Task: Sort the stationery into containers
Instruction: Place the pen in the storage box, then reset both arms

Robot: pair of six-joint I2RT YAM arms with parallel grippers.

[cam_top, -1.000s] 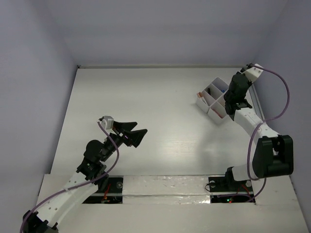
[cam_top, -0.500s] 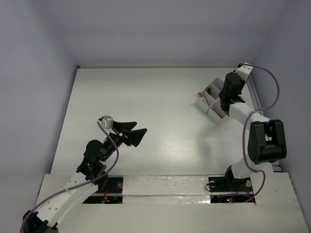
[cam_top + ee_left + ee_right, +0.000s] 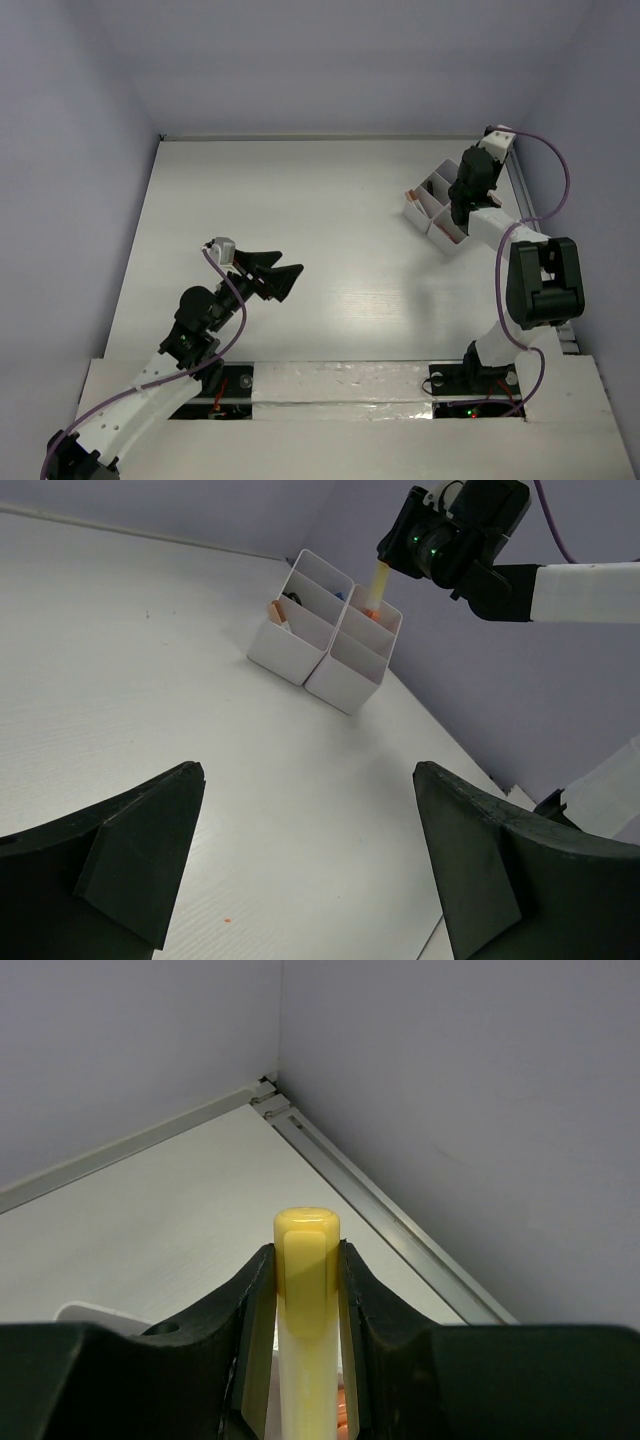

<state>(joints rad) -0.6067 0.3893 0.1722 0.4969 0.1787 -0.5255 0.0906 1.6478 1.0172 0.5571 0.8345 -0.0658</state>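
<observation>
The white organiser tray [image 3: 424,208] stands at the far right of the table; it also shows in the left wrist view [image 3: 300,648]. My right gripper [image 3: 307,1256] is shut on the yellow tube [image 3: 306,1232] and holds it upright. In the left wrist view the tube [image 3: 379,583] hangs over a back compartment of the tray, its lower end at the rim. In the top view the right gripper [image 3: 496,162] is over the tray. An orange bit [image 3: 277,610] and a dark item [image 3: 291,598] lie in other compartments. My left gripper [image 3: 276,279] is open and empty over the table [image 3: 308,774].
The side wall and a metal rail [image 3: 400,1222] run close behind the tray on the right. A tiny orange speck [image 3: 229,918] lies on the white table near my left gripper.
My right wrist has swung left and come over the tray with the yellow tube. My left arm has not moved.
</observation>
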